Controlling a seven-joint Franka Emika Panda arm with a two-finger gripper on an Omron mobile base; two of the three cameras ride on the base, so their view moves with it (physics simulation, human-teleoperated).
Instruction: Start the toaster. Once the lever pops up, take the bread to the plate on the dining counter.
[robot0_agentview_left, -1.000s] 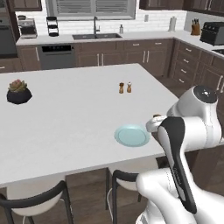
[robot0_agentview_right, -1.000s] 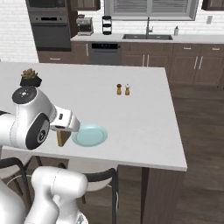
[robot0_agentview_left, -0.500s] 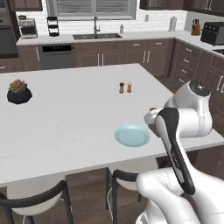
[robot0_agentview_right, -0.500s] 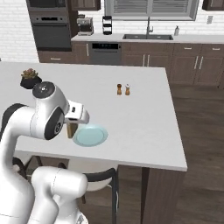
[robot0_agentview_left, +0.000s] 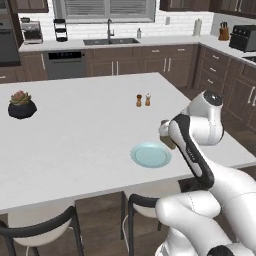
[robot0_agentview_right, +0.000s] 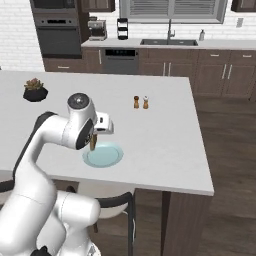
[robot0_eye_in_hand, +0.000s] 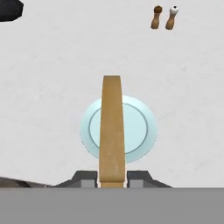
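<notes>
My gripper (robot0_eye_in_hand: 111, 177) is shut on the bread (robot0_eye_in_hand: 111, 131), a golden-brown slice held upright on its edge, just above the pale blue plate (robot0_eye_in_hand: 142, 127). The plate (robot0_agentview_left: 150, 154) lies near the front edge of the white dining counter (robot0_agentview_left: 75, 125). From the left base view the bread (robot0_agentview_left: 168, 142) hangs at the plate's right rim, under the gripper (robot0_agentview_left: 165, 134). From the right base view the bread (robot0_agentview_right: 93, 142) hangs over the left part of the plate (robot0_agentview_right: 105, 156). The black toaster (robot0_agentview_left: 244, 37) stands on the far right back counter.
Salt and pepper shakers (robot0_agentview_left: 143, 100) stand behind the plate, near the counter's middle. A potted succulent in a dark bowl (robot0_agentview_left: 21, 105) sits at the far left. Stools (robot0_agentview_left: 40, 227) are tucked under the front edge. A knife block (robot0_agentview_left: 223, 33) stands beside the toaster.
The arm has swung the bread sideways from beside the plate to over it, and the elbow has shifted with it. The plate and the other things stayed put.
</notes>
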